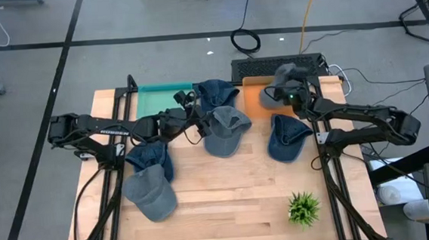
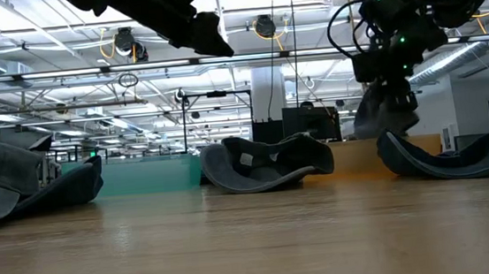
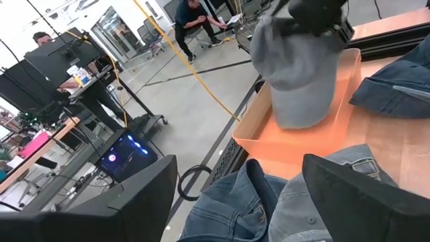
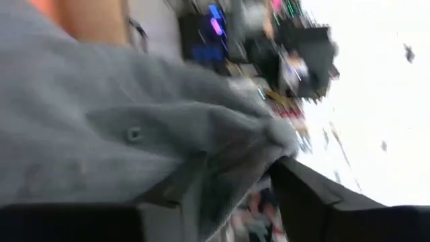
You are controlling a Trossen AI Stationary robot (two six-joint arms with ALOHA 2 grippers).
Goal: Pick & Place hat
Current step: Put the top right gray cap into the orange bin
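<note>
A light grey cap (image 3: 299, 74) hangs from my right gripper (image 1: 284, 92) over the orange tray (image 3: 336, 138) at the table's far right. The low view shows that gripper (image 2: 388, 80) shut on the cap (image 2: 384, 111). My left gripper (image 1: 196, 121) is open and holds nothing. It hovers above the table's middle, over a grey-blue cap (image 1: 226, 130) and beside a dark blue cap (image 1: 216, 93). Its fingers (image 3: 134, 202) stand wide apart in the left wrist view. My right gripper pinches a bunched fold of the grey cap's crown (image 4: 222, 154) between its two fingers, coming from the side. The cap hangs slack below the fingers, its lower end (image 3: 295, 121) down inside the orange tray. Whether it touches the tray floor I cannot tell.
A green tray (image 1: 156, 101) sits at the far left. Three more caps lie on the wood: dark blue (image 1: 287, 136) on the right, dark blue (image 1: 150, 156) and grey (image 1: 151, 194) on the left. A small green plant (image 1: 304, 208) stands near the front right. People work beyond the table.
</note>
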